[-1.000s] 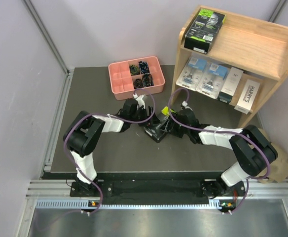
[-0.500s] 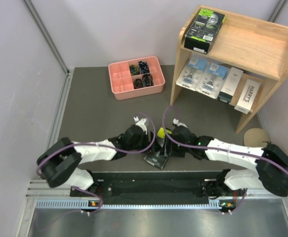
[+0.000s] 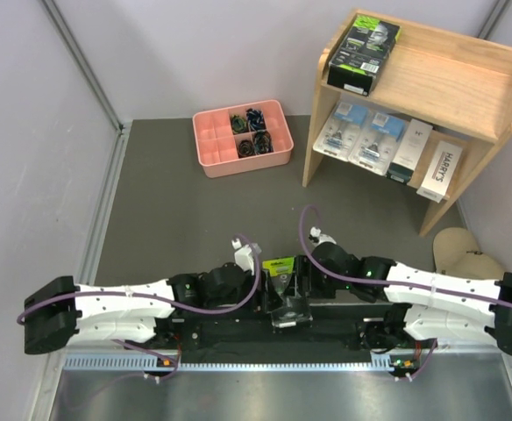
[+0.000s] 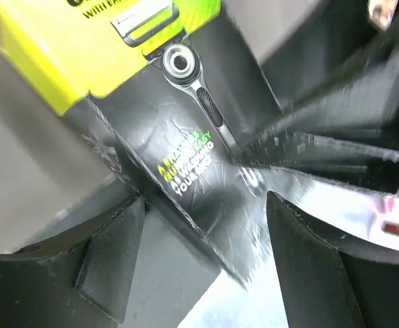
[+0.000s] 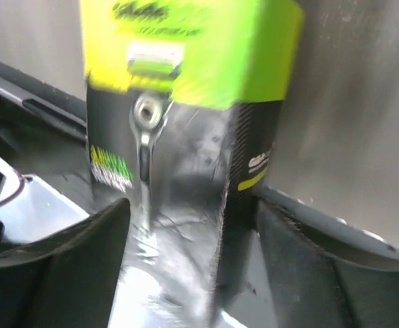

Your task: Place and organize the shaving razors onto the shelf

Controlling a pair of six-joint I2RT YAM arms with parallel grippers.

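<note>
At the near edge of the dark worktop (image 3: 186, 210), a black cardboard razor box with a lime-green end (image 3: 282, 279) sits between both claws; the right claw (image 5: 186, 205) is around it, whether clamped or not I cannot tell; the left claw (image 4: 203, 205) straddles it, though through the blur I cannot tell whether it presses; best that one side backs off fully before the other carries it to the light wooden two-tier shelf (image 3: 466, 79).

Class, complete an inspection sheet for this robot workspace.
Surface: dark mat.
Job's things: wooden shelf holds one black box on top, two blister packs and two white boxes below; second black box at the near edge.
Clutter: pink tray of small dark items.
Claws: left claw and right claw flank the second black box; left looks open, right unclear.
Cables: purple cables loop over both arms.
Surroundings: grey walls; tan object at right.
</note>
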